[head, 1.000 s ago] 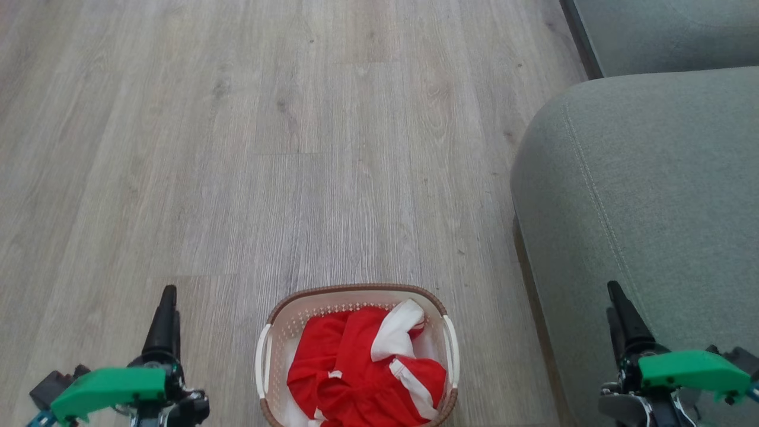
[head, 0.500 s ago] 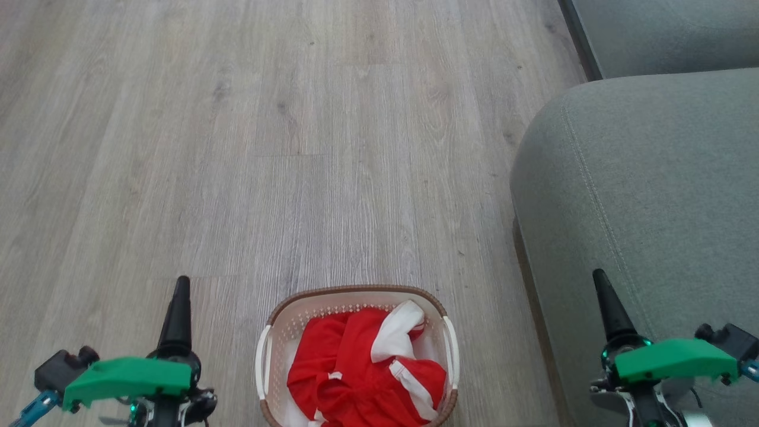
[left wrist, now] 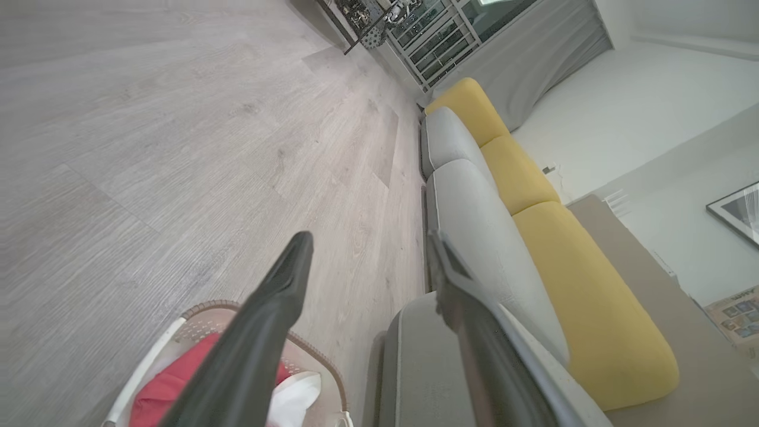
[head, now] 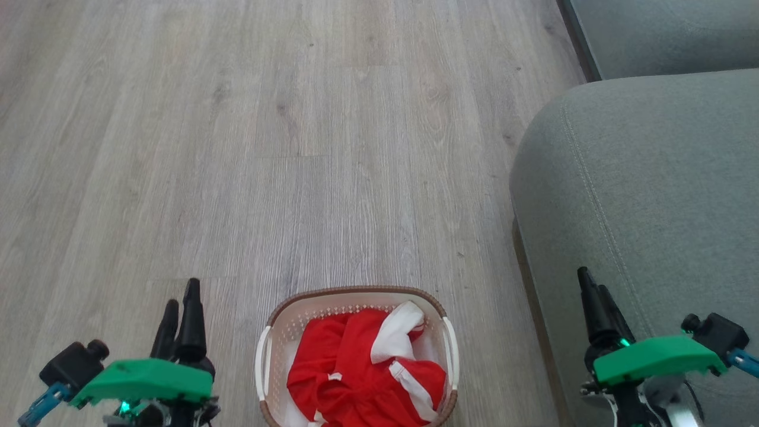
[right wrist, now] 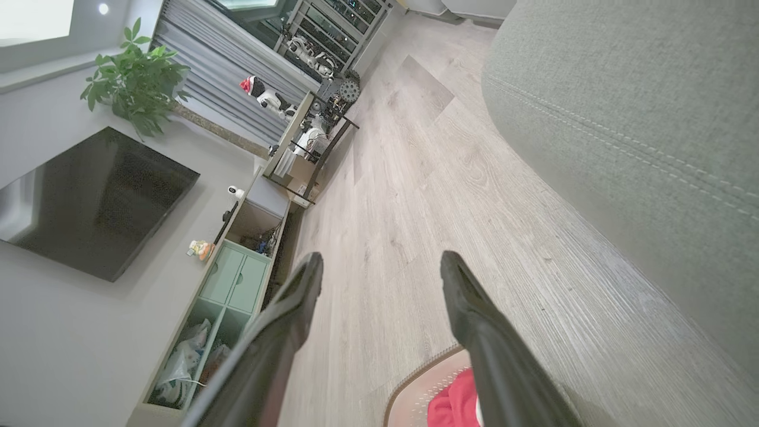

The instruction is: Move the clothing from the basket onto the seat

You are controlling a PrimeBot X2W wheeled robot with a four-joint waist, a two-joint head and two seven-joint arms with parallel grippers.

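Two grippers, the left gripper (head: pixel 182 293) and the right gripper (head: pixel 593 280), are rolling and edging inward toward the basket (head: pixel 356 290), jaws spread and empty. The clothing (head: pixel 356 379) is lying inside, so pickup for the seat (head: pixel 652 178) is likely starting.

Soft, bright daylight lies evenly, with a pale sheen on the floor (head: pixel 178 89) beyond the basket (head: pixel 290 320) and a thin shadow under the seat (head: pixel 652 178) right of it, while both wrist views bow at their edges and the left gripper (left wrist: pixel 369 243) blurs close up.
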